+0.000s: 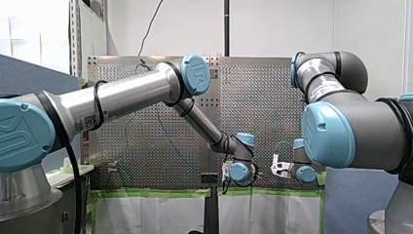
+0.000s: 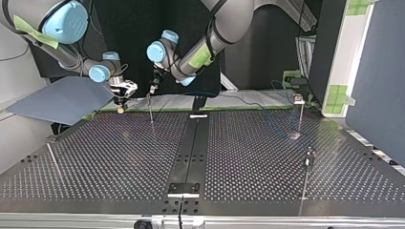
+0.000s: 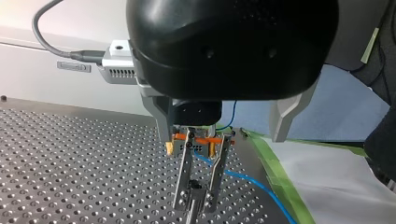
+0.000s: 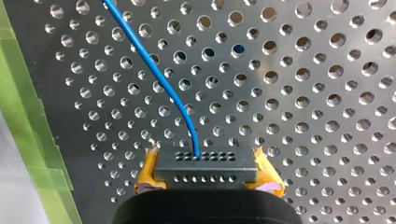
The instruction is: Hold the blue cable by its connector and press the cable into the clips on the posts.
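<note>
In the right wrist view my right gripper [image 4: 205,184] is shut on the dark grey connector [image 4: 205,164], a yellow pad [image 4: 145,179] pressing on each side. The blue cable [image 4: 156,74] leaves the connector and runs over the perforated table. In the left wrist view my left gripper [image 3: 195,204] stands open, its thick grey fingers on either side of the clip's thin metal prongs on top of a post. The blue cable [image 3: 245,178] lies on the table behind that post. In the top view my right gripper [image 2: 121,106] hangs just left of my left gripper [image 2: 152,93], near the far edge.
Other thin posts stand on the table: two at the top view's right [image 2: 300,117] [image 2: 307,171] and one at its left [image 2: 52,160]. A black rail [image 2: 191,143] runs down the table's middle. Green tape [image 4: 28,116] lines the table's edge beside the connector.
</note>
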`<state>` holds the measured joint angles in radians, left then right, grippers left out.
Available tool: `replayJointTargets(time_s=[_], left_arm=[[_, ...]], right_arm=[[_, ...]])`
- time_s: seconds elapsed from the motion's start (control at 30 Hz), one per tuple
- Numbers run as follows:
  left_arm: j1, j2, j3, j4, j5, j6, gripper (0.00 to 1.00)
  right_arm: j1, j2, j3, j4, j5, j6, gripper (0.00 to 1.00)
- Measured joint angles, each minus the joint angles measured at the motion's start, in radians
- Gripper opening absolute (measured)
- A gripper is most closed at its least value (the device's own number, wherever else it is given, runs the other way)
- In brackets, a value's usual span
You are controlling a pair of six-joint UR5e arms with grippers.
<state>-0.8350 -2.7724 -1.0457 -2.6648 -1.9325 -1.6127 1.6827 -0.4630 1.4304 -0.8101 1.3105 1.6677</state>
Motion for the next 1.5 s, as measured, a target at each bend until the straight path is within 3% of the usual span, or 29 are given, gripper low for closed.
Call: replayJointTargets(time_s=[0.47, 0.7, 1.0, 1.33, 1.5], left_arm=[[-0.002, 0.002, -0.002, -0.039, -0.012, 0.016, 1.0], [-0.009, 0.037, -0.048, -0.037, -0.041, 0.042, 1.0], [-0.018, 0.117, -0.129, 0.027, -0.039, 0.046, 1.0], [-0.046, 0.203, -0.216, 0.036, -0.048, 0.042, 1.0], [-0.07, 0.247, -0.26, 0.002, -0.068, 0.022, 1.0]], right_arm=[[-0.006, 0.0, 0.016, -0.002, 0.003, -0.009, 0.0], [-0.035, 0.0, 0.065, -0.048, -0.016, -0.045, 0.0], [-0.041, -0.002, 0.145, -0.128, -0.052, -0.073, 0.0], [-0.059, -0.025, 0.231, -0.213, -0.067, -0.072, 0.0], [-0.073, -0.064, 0.275, -0.257, -0.073, -0.049, 0.0]])
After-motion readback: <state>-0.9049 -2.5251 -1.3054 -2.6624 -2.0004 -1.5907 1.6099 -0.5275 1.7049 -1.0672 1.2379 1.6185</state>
